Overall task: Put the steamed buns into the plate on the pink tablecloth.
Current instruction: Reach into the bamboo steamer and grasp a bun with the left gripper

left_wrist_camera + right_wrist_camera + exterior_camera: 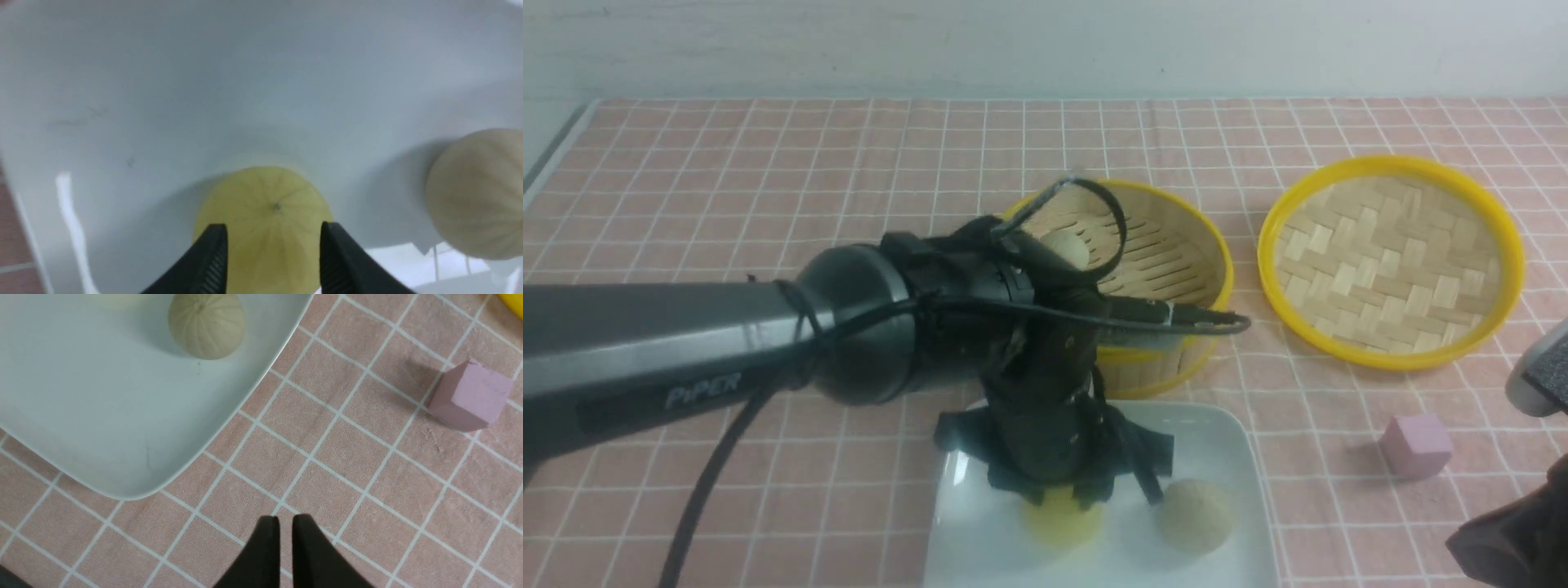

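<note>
My left gripper (pixel 1062 500) hangs over the white square plate (pixel 1233 441), half open above the pale yellow steamed bun (pixel 1063 523), low on the plate. In the left wrist view its fingertips (pixel 214 245) hang apart over the yellow bun (pixel 269 204). A beige bun (pixel 1196 514) lies on the plate beside it and also shows in the left wrist view (pixel 478 196) and the right wrist view (pixel 206 324). Another beige bun (pixel 1066 245) sits in the bamboo steamer (pixel 1176 245), partly hidden by the arm. My right gripper (pixel 286 517) is shut and empty above the pink tablecloth (pixel 367 477), off the plate's corner (pixel 135 490).
The round woven lid (pixel 1388 261) lies at the right, beyond the steamer. A small pink cube (pixel 1417 443) sits on the cloth right of the plate and shows in the right wrist view (pixel 470 396). The right arm (pixel 1515 543) is at the lower right corner.
</note>
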